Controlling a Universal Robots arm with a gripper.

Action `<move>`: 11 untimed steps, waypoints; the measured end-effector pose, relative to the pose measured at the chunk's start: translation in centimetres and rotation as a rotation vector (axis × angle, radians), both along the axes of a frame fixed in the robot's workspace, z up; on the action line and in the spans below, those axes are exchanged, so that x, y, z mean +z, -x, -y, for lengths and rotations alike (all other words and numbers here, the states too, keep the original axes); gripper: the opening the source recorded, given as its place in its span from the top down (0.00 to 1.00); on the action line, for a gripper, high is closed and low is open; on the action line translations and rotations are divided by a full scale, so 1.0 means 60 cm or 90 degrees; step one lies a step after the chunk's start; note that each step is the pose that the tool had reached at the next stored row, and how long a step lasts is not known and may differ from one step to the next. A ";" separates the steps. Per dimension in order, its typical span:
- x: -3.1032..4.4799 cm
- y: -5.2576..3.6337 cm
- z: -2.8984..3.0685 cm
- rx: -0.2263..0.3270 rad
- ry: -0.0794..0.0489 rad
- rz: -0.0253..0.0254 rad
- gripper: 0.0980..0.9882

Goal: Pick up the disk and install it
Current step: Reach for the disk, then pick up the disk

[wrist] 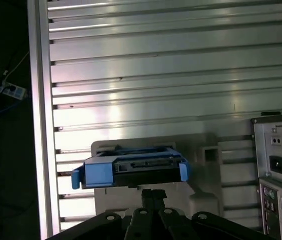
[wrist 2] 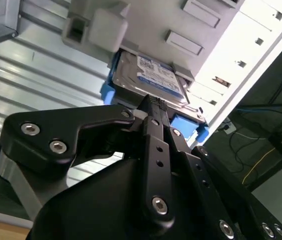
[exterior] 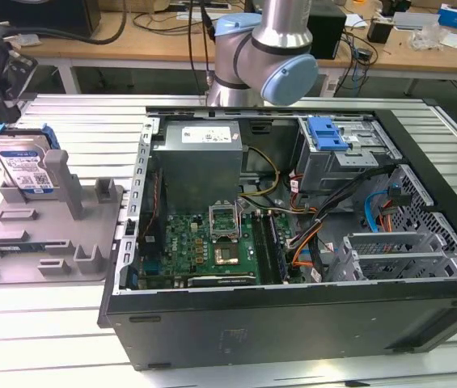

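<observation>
Blue-framed, the disk stands straight ahead of the claw, apart from it, long edge crosswise. The claw looks pinched closed, holding nothing.

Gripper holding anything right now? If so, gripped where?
Nothing is held. The silver rectangular hard drive in its blue plastic bracket stands upright in the grey plastic fixture, with nothing gripping it. The black gripper points at it.

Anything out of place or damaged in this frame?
Nothing stands out. The disk stands on edge in the grey holder beside the open computer case, blue bracket intact; the hand hovers close by.
</observation>
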State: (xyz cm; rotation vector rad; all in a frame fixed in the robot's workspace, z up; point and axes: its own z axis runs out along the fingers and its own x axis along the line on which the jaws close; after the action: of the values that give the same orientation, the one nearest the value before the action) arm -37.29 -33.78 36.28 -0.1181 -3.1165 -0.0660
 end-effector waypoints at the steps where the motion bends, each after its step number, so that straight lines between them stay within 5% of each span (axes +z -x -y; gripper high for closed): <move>1: -0.001 0.006 -0.0030 0.000 0.000 -0.0005 0.99; 11: -0.001 0.010 -0.0039 0.000 0.000 -0.0049 0.99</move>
State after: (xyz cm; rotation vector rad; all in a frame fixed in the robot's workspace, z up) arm -37.89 -33.55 36.24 -0.1182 -3.1089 -0.0655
